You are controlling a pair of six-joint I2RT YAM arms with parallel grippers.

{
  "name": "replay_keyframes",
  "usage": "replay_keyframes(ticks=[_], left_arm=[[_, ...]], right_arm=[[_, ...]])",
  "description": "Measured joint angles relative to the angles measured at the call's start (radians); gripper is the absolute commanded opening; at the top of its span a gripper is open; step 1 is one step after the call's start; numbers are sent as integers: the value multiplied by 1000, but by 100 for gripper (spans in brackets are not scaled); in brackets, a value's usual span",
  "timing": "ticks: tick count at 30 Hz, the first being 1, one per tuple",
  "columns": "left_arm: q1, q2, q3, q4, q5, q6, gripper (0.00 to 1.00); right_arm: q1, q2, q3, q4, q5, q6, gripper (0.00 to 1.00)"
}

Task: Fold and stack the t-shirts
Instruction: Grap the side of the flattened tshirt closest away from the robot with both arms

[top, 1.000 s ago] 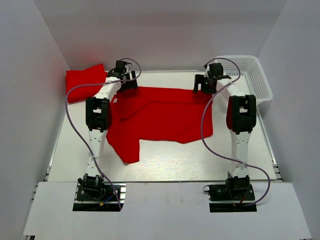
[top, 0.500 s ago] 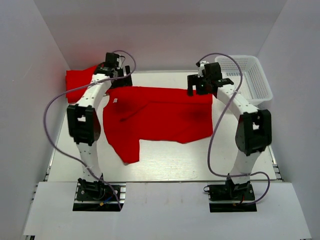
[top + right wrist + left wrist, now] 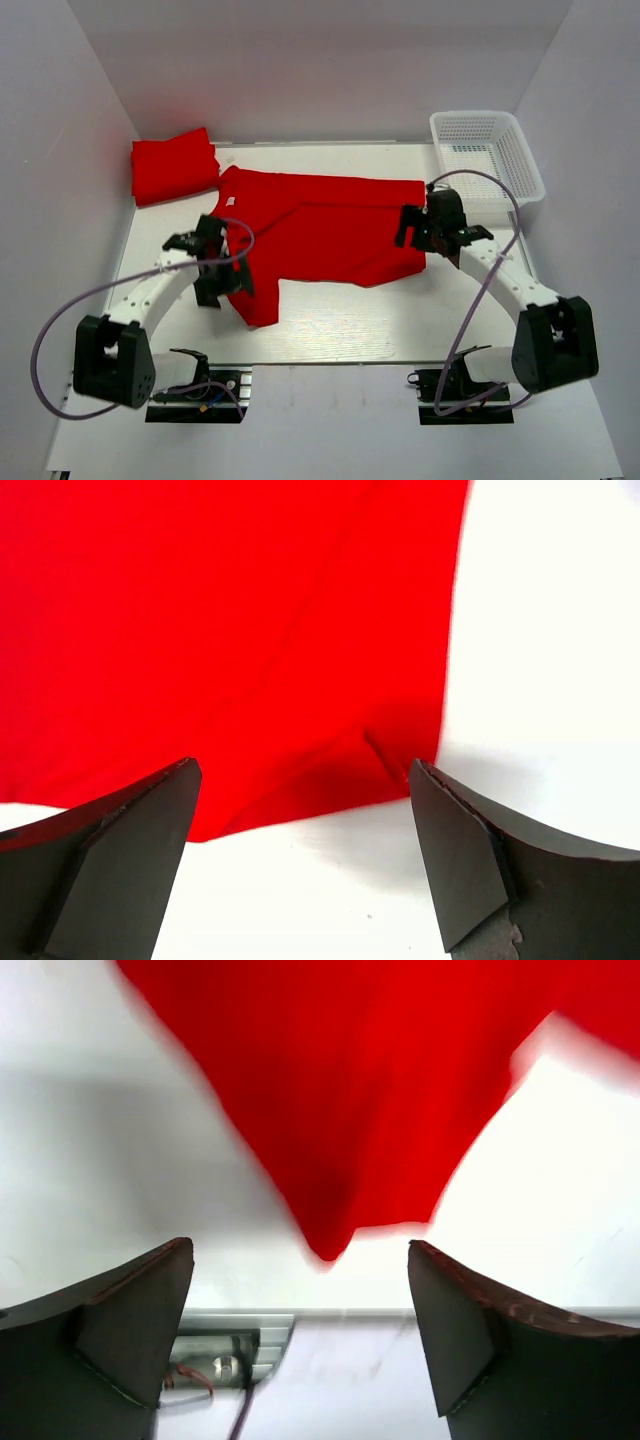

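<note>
A basket (image 3: 521, 160) and a folded t-shirt (image 3: 172, 166) flank the spread t-shirt (image 3: 330, 226).

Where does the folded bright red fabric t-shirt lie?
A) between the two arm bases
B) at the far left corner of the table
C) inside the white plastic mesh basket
B: the folded bright red fabric t-shirt lies far left; the white plastic mesh basket stands far right.

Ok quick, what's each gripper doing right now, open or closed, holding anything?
Left gripper: open, holding nothing, above the spread-out t-shirt.
Right gripper: open, holding nothing, above the same shirt.
</note>
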Motion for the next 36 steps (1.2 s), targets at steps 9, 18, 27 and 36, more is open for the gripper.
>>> replay_keyframes(ticks=[9,18,27,36], left_arm=[[-20,-172,-269,-19,117,-116,81],[-20,-95,-269,133,135,-150,53],[-20,-50,-298,180,137,-124,6],[-20,-19,-294,217,121,-103,0]], right_arm=[[-4,-104,-95,11,100,109,90],[-5,-95,-111,4,101,139,90],[-6,-95,-163,-19,118,186,90],[-5,-85,-251,29,19,232,89]])
